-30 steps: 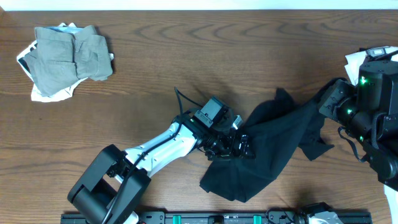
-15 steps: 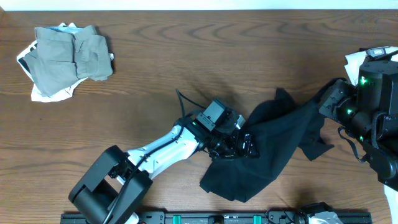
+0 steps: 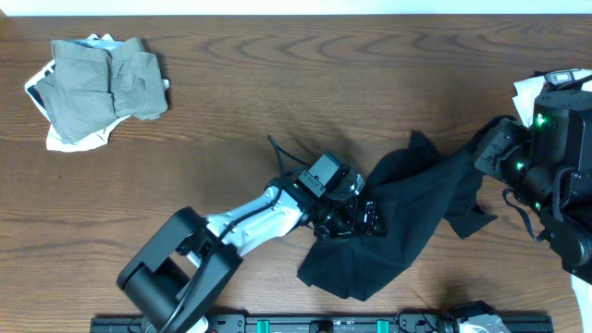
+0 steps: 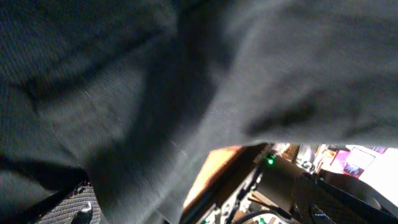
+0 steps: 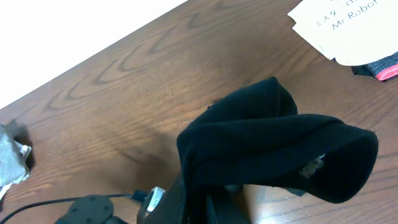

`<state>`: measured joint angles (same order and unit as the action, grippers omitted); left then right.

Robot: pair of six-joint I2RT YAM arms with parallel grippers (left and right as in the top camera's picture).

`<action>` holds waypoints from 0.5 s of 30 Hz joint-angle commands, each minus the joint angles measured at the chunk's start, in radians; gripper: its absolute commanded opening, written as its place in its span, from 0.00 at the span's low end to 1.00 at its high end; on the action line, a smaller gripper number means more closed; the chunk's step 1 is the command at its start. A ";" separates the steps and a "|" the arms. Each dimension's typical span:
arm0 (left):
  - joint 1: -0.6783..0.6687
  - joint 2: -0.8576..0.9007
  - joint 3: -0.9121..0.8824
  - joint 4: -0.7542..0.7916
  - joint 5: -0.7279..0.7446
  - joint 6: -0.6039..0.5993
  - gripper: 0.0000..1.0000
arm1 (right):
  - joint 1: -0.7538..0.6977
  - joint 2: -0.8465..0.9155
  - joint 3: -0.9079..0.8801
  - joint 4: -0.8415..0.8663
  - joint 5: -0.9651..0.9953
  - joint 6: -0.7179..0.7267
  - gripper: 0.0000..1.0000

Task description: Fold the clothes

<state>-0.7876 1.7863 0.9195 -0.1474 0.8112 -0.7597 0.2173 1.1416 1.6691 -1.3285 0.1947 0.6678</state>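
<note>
Right pincer clamped on black shirt by one edge; left pincer apart at the opposite side. Shirt hangs from right pincer down to desk, centre-right (soft, light, limp): likely best gripped at hems or corners.

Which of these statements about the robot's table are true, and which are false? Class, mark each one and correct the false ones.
1. The black shirt lies flat and neatly folded. False: it hangs from the right gripper down to the table.
2. The khaki-grey garment rests on a white garment at the upper left of the overhead view. True.
3. The right gripper is shut on the black shirt. True.
4. The left gripper is shut, far from the shirt. False: it is open, at the shirt's left edge.
</note>
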 commanded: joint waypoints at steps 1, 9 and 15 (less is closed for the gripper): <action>-0.004 0.017 -0.012 0.023 0.005 -0.013 0.98 | -0.010 -0.002 0.019 0.000 0.007 -0.019 0.07; -0.004 0.017 -0.012 0.064 0.036 -0.013 0.96 | -0.010 -0.002 0.019 -0.003 0.008 -0.019 0.07; -0.004 0.017 -0.012 0.066 0.048 -0.013 0.82 | -0.010 -0.002 0.019 -0.009 0.008 -0.019 0.07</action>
<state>-0.7876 1.7973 0.9134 -0.0834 0.8391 -0.7750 0.2173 1.1416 1.6691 -1.3380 0.1947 0.6678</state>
